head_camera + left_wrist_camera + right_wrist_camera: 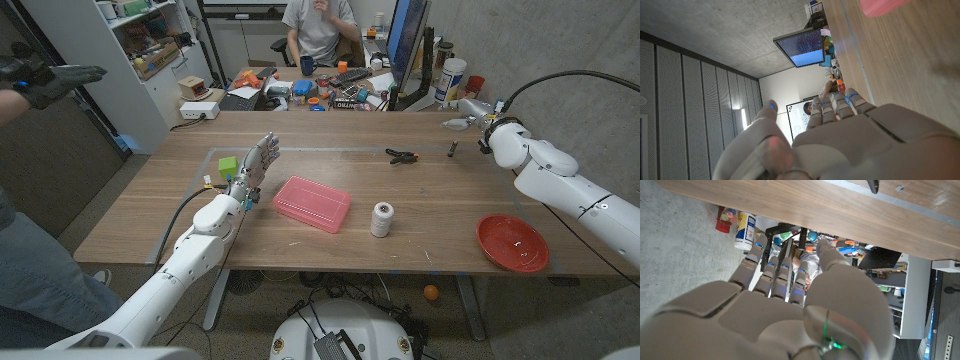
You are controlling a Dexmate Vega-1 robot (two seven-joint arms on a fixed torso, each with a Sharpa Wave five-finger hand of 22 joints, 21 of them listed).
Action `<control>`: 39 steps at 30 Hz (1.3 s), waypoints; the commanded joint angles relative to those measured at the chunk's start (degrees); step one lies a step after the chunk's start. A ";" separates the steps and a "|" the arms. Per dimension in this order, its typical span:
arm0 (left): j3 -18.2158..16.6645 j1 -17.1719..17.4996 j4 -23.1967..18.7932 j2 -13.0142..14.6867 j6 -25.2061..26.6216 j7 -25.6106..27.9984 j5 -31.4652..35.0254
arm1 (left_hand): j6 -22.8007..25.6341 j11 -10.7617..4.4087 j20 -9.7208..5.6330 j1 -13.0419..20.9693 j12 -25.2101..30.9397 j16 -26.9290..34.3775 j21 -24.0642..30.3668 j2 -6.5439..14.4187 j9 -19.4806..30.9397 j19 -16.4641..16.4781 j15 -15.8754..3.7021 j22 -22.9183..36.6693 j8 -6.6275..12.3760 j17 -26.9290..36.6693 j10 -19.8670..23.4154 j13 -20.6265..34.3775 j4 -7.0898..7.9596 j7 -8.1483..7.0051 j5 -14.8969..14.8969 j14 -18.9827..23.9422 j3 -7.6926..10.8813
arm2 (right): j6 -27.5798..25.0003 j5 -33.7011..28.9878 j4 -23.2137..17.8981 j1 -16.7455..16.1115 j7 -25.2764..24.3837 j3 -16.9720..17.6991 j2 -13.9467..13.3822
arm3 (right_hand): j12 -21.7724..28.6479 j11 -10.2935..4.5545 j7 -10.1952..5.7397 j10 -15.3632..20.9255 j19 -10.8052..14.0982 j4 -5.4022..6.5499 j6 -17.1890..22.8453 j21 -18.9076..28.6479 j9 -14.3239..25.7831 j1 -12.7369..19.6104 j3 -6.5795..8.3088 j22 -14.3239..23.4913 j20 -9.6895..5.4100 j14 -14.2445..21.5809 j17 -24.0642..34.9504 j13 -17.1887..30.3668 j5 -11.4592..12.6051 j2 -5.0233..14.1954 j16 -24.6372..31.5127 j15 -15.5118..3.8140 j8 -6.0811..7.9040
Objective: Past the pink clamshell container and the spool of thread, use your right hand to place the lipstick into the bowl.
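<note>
The lipstick [452,148], a small dark stick, lies on the table's far right; the black clip's tip [872,185] also shows in the right wrist view. My right hand [468,119] hovers just beyond it near the far edge, fingers [771,265] stretched out and holding nothing. The red bowl [512,242] sits at the near right, empty. The pink clamshell container [311,203] lies mid-table with the white spool of thread [381,219] to its right. My left hand [255,165] stands raised left of the container, fingers spread and empty, and a corner of the container [880,6] shows past it.
A black clip [402,155] lies left of the lipstick. A green cube [229,165] sits by my left hand. A person's gloved hand [45,80] reaches in at far left. A cluttered desk [330,92] and seated person [320,30] are behind the table.
</note>
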 commanded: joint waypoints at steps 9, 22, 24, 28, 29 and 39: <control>-0.04 0.38 0.83 -0.42 -0.43 0.08 -0.36 | 0.55 0.52 0.61 -0.18 0.22 0.20 -0.40 0.57 0.10 0.05 0.69 0.34 0.10 0.33 0.06 -0.01 -0.35 0.14 -0.19 -0.16 -0.02 | -0.80 -6.13 3.99 5.96 7.04 -3.50 1.60 | -0.08 0.28 -0.10 0.38 0.50 0.69 0.55 -0.18 0.38 0.65 0.49 0.12 0.36 0.03 0.23 0.22 0.65 -1.22 -0.05 0.73 0.09; -0.50 0.95 0.33 -0.06 -0.14 0.78 -0.32 | 0.67 0.38 0.66 -0.33 0.23 0.23 -0.68 0.67 0.11 0.19 0.73 0.35 0.06 0.35 0.06 -0.07 -0.46 0.09 -0.19 -0.17 -0.03 | -0.82 -8.28 7.78 8.66 10.87 -5.09 2.72 | -0.29 -0.53 -0.67 0.30 0.92 1.19 1.05 -0.43 0.44 0.34 0.31 0.13 0.86 0.46 0.42 0.26 0.77 -1.86 -0.05 0.90 0.12; -0.53 0.93 0.19 0.01 -0.02 0.83 -0.32 | 0.67 0.36 0.67 -0.36 0.24 0.23 -0.74 0.68 0.12 0.20 0.72 0.36 0.05 0.35 0.09 -0.08 -0.49 0.10 -0.19 -0.19 -0.04 | -1.01 -8.62 8.25 8.98 11.22 -5.29 2.93 | -0.24 -0.73 -0.66 0.55 1.24 1.20 1.22 -0.38 0.45 0.45 0.38 0.14 0.62 0.86 0.45 0.25 0.83 -1.87 0.07 0.78 0.15; -0.51 0.88 -0.13 0.22 0.25 0.80 -0.28 | 0.67 0.40 0.68 -0.42 0.24 0.23 -0.84 0.71 0.12 0.22 0.75 0.36 0.03 0.35 0.08 -0.09 -0.53 0.10 -0.19 -0.20 -0.04 | -0.98 -9.08 9.40 9.69 11.81 -5.72 3.41 | -0.18 -0.70 -0.67 0.89 1.65 1.31 1.48 -0.35 0.46 0.43 0.40 0.15 0.48 1.29 0.50 0.25 0.88 -1.99 0.17 0.77 0.20; -0.50 0.88 -0.21 0.25 0.29 0.86 -0.23 | 0.69 0.56 0.68 -0.43 0.23 0.23 -0.87 0.72 0.12 0.24 0.71 0.36 0.03 0.35 0.06 -0.10 -0.54 0.09 -0.19 -0.21 -0.04 | -0.94 -9.18 9.66 9.86 11.96 -5.82 3.50 | -0.17 -0.70 -0.64 0.94 1.69 1.32 1.57 -0.36 0.46 0.44 0.41 0.15 0.49 1.31 0.50 0.25 0.89 -1.99 0.17 0.77 0.22; -0.67 1.38 -1.17 0.63 0.62 1.30 -0.25 | 0.72 0.34 0.79 -0.53 0.24 0.22 -1.09 0.78 0.13 0.24 0.78 0.37 0.00 0.36 0.06 -0.13 -0.62 0.05 -0.20 -0.25 -0.05 | -0.73 -9.80 12.71 11.49 13.10 -6.79 4.65 | -0.05 -1.08 -1.02 1.61 2.06 1.49 2.39 -0.45 0.48 0.59 0.63 0.17 0.13 2.01 0.62 0.24 1.02 -1.83 0.33 0.61 0.42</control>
